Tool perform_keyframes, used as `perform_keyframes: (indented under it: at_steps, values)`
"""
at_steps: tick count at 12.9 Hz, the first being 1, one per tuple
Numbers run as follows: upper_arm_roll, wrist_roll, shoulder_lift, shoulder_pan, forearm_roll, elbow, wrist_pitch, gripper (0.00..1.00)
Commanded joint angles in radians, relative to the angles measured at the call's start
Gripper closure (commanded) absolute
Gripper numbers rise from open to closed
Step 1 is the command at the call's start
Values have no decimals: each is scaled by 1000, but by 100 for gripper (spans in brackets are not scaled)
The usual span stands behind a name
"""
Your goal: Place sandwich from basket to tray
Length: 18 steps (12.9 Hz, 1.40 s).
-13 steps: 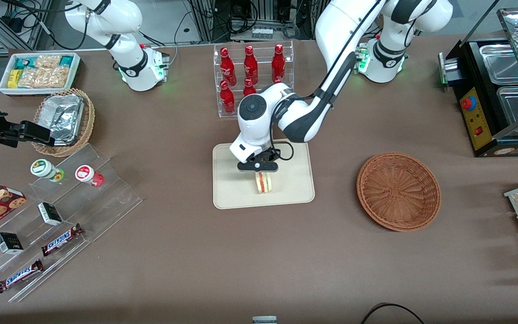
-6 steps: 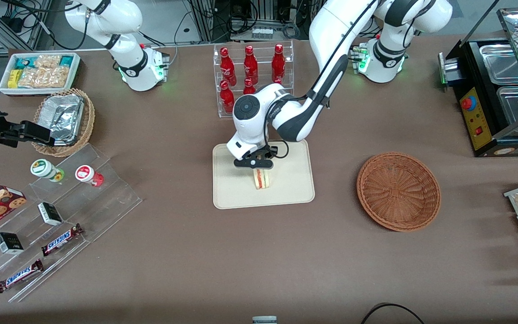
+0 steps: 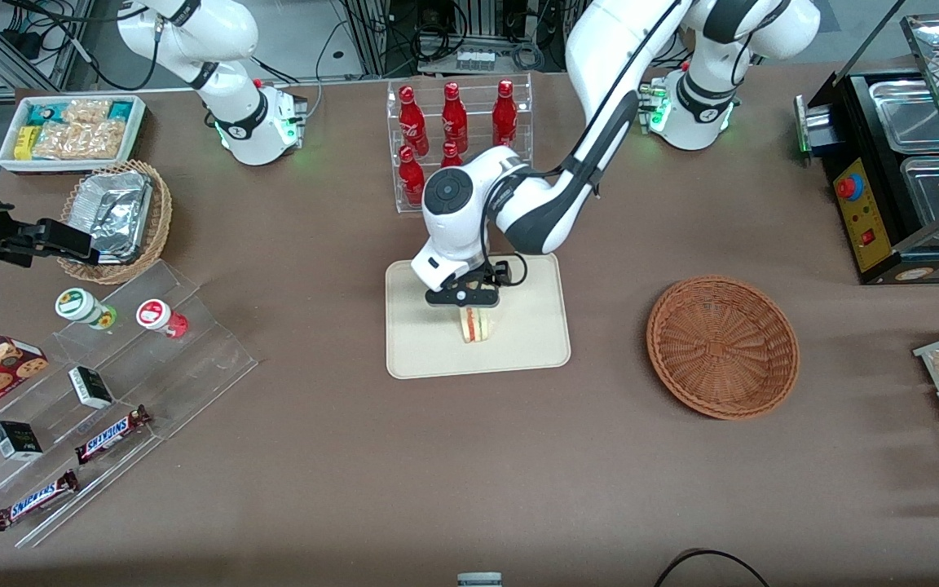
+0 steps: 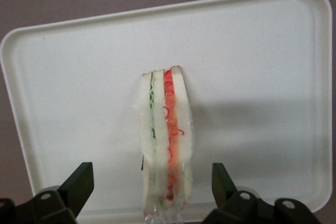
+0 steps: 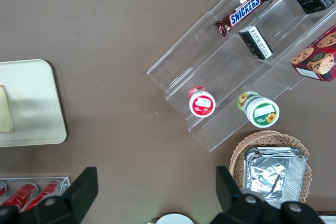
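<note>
Hand released, fingers apart either side of the sandwich, sandwich standing on edge on the tray mid-surface, basket toward the working arm's end.

The front view looks steeply down over the whole table. The left wrist view looks close down past the tool at the tray. The right wrist view shares that tray.
</note>
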Motion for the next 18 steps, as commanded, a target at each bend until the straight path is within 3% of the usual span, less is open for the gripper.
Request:
perform_keyframes:
  at_steps: [1,7,13,18]
  values:
    - [3,-13,-121,60,-9,-12,-103,1]
    - [3,35,-381,250,-8,-57,-352,1]
    - [3,335,-599,466,-17,-186,-430,1]
    - [5,564,-710,623,-94,-251,-450,0]
